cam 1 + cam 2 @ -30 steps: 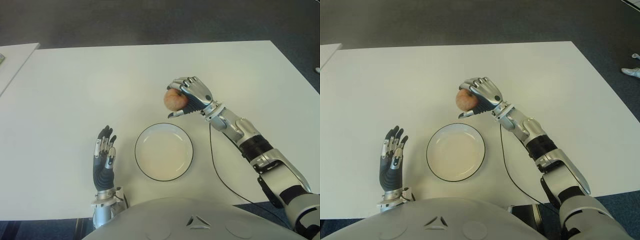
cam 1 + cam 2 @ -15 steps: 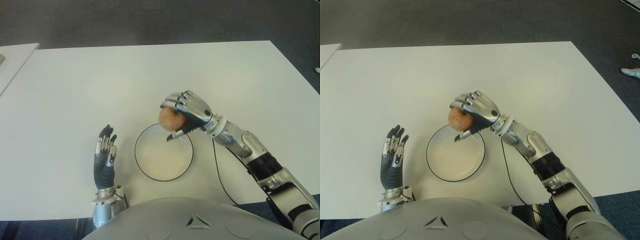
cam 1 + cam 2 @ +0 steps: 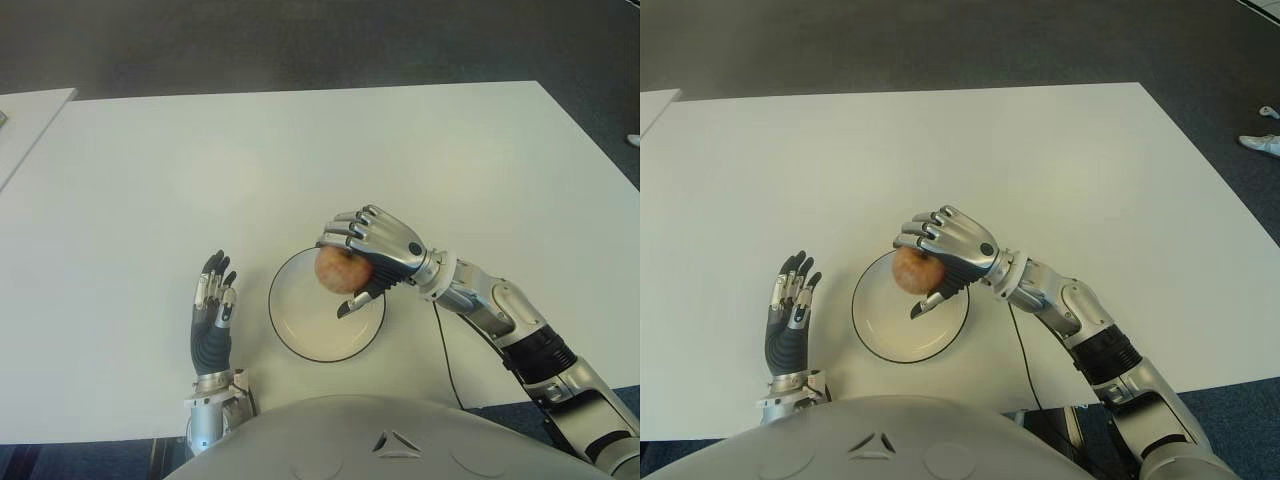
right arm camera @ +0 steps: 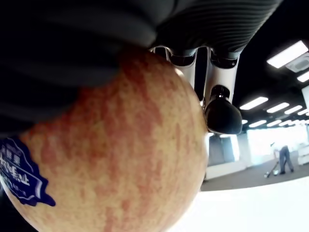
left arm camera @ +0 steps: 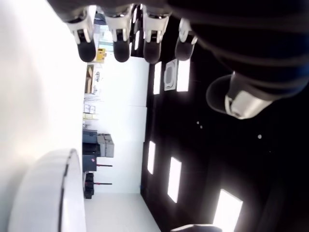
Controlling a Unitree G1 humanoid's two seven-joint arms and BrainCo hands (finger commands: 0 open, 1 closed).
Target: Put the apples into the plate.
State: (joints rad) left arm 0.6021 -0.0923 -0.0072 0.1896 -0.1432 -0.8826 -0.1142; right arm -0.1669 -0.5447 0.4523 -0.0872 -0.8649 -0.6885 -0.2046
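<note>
Right hand (image 3: 372, 255), fingers clamped on apple (image 3: 340, 270), hovers w/ plate (image 3: 290, 325) directly beneath; left hand (image 3: 212, 312) idle, fingers spread.

White table (image 3: 300, 150) on dark grey carpet floor (image 3: 300, 45); second white table (image 3: 25, 115) at left.

Red-yellow apple (image 3: 339, 270) with blue sticker, gripped in right hand (image 3: 372, 250) above white, dark-rimmed, empty plate (image 3: 300, 335).
</note>
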